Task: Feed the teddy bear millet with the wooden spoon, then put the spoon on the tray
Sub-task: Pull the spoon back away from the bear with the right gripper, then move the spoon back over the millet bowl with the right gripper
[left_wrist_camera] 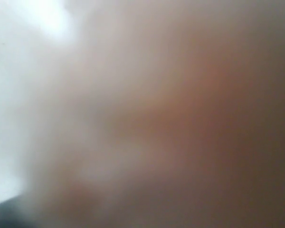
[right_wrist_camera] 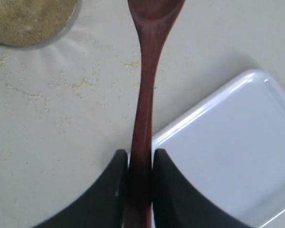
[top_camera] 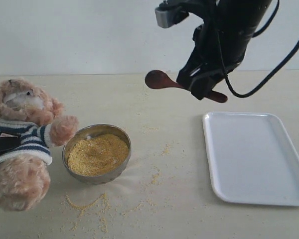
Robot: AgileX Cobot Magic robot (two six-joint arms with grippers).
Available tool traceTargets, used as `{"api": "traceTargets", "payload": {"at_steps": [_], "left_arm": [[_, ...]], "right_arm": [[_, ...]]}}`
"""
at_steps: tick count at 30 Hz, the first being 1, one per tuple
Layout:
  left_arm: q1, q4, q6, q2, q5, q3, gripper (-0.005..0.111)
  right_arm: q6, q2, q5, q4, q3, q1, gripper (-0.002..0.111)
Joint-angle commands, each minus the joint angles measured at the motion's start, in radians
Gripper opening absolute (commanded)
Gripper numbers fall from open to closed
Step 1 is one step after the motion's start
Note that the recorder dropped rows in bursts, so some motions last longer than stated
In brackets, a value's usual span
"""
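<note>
- Stray grains [top_camera: 84, 203] lie nearest the exterior camera, scattered on the desk [top_camera: 179, 214] at 6 o'clock of the bowl [top_camera: 96, 178], which is filled almost to the rim with millet [top_camera: 97, 153].
- At 9 o'clock of the bowl the bear [top_camera: 27, 107] is propped up, one paw touching the rim.
- At 3 o'clock of the bowl, well apart from it, the tray [top_camera: 254, 159] is laid flat, with nothing on it.
- Above the desk at 1 o'clock of the bowl, the spoon [top_camera: 158, 79] is held roughly level in the air, its scoop pointed toward 9 o'clock.
- Its handle is pinched near the middle by the right hand [right_wrist_camera: 140, 159], both fingers pressed against the wood.
- The spoon is judged light and stiff, with a smooth finish.
    - In so narrow a pinch it could swivel or slide.
    - A hold midway along the handle keeps the fingers clear of the grain.
    - Loose millet would spill at any tilt.
- The bear is judged soft and likely to yield when touched.
- Only a tan-brown blur is given by the left wrist view.
- A dark shape across the bear's shirt is the left hand, but its state cannot be told.
- The scoop is cut off in the right wrist view, so any load cannot be made out.
</note>
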Motion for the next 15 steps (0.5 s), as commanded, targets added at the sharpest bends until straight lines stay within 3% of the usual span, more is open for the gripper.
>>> {"api": "traceTargets", "payload": {"at_steps": [1, 15], "left_arm": [[-0.001, -0.010, 0.008, 0.000, 0.032, -0.004, 0.005], [-0.001, 0.015, 0.008, 0.000, 0.032, -0.004, 0.005]], "right_arm": [[-0.026, -0.015, -0.006, 0.014, 0.065, -0.016, 0.000], [-0.032, -0.013, -0.038, 0.021, 0.095, -0.016, 0.000]]}}
